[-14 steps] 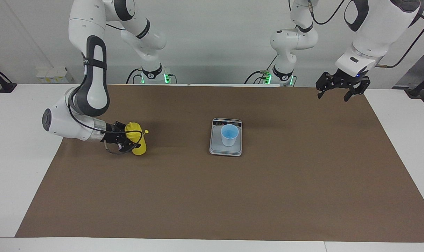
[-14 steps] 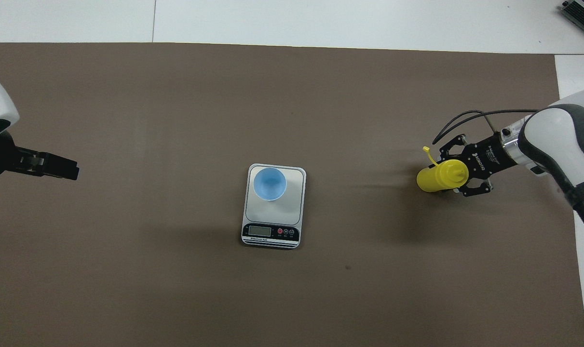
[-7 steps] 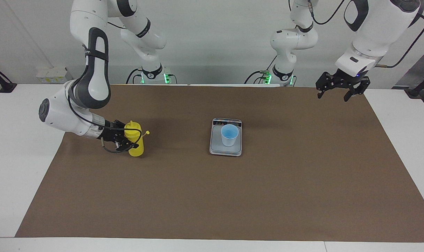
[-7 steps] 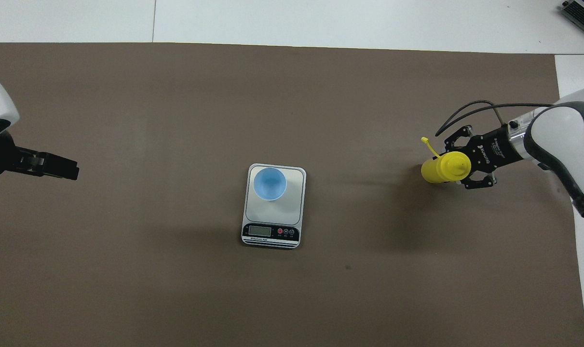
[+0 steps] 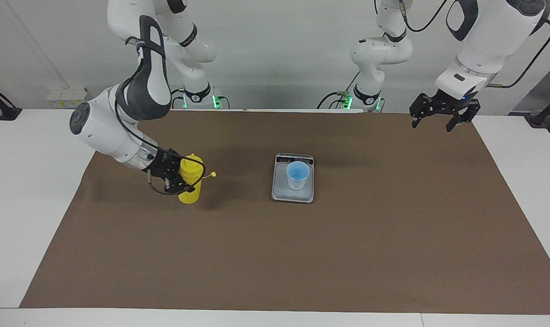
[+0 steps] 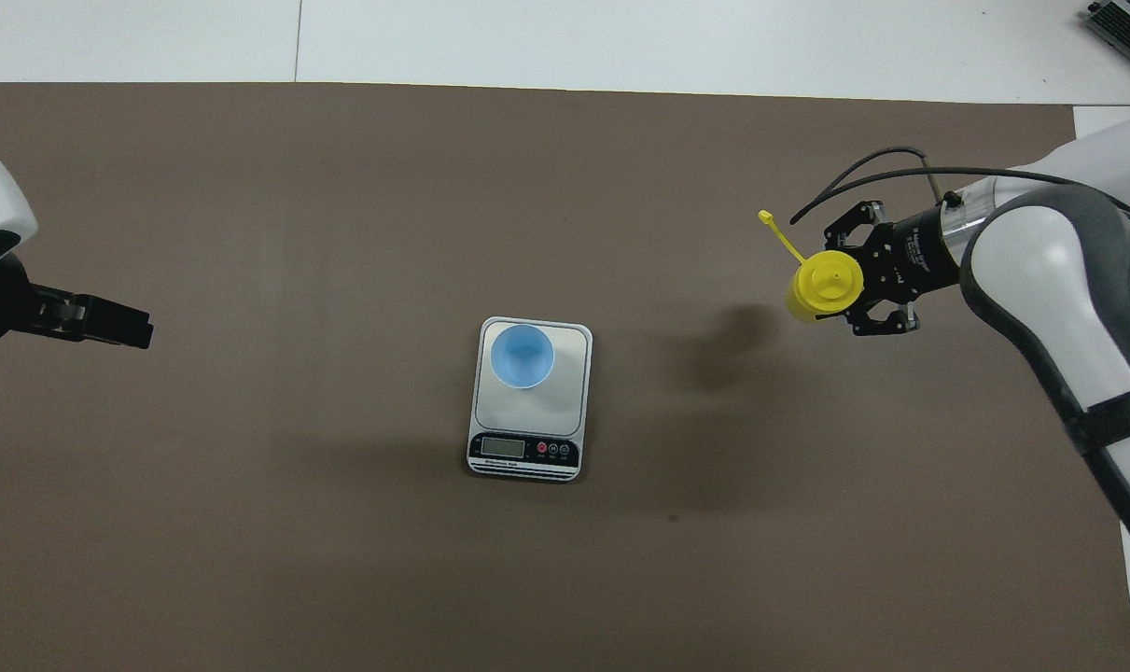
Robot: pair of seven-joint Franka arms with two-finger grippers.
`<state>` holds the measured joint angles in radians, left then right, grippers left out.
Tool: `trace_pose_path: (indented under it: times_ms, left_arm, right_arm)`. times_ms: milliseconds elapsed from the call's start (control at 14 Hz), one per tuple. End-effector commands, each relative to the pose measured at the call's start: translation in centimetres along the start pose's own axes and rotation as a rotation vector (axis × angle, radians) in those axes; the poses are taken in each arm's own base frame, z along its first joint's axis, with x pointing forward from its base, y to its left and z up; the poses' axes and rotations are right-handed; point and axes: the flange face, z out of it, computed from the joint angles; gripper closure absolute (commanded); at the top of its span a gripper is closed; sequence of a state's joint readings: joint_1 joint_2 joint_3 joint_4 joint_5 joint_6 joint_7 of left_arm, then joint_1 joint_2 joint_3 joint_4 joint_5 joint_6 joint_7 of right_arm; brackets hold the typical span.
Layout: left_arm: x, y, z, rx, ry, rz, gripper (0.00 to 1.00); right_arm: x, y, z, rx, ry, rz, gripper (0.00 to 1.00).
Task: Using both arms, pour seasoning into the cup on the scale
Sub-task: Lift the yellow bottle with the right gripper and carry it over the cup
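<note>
My right gripper (image 5: 185, 178) is shut on the yellow seasoning bottle (image 5: 190, 181) and holds it upright a little above the mat, toward the right arm's end of the table. The bottle's small tethered cap hangs open toward the scale. It also shows in the overhead view (image 6: 824, 286) with the right gripper (image 6: 856, 291) around it. The light blue cup (image 5: 298, 175) (image 6: 522, 355) stands on the silver-grey scale (image 5: 293, 195) (image 6: 566, 411) mid-table, its display edge nearer the robots. My left gripper (image 5: 442, 119) (image 6: 93, 323) is open and empty, waiting in the air over the mat's edge at the left arm's end.
A brown mat (image 5: 347, 250) covers most of the white table (image 5: 20, 172). The robot bases and their cables stand along the table's edge at the robots' end.
My right gripper has lifted the seasoning bottle, brought it upright and carried it toward the scale. The left arm, cup and scale have not moved.
</note>
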<state>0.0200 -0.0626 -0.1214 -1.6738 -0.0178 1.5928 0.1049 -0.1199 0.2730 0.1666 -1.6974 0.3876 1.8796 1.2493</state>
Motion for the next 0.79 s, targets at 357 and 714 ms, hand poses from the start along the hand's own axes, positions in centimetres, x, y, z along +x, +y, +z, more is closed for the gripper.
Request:
trace_pose_path:
  times_ms: [357, 714]
  left_arm:
    - [-0.4, -0.1, -0.5, -0.001, 0.000, 0.007, 0.00]
    - [-0.4, -0.1, -0.4, -0.001, -0.003, 0.007, 0.00]
  right_arm:
    - [-14.2, -3.5, 1.0, 0.111, 0.357, 0.074, 1.00]
    - [-17.6, -4.0, 1.6, 0.209, 0.555, -0.044, 1.00]
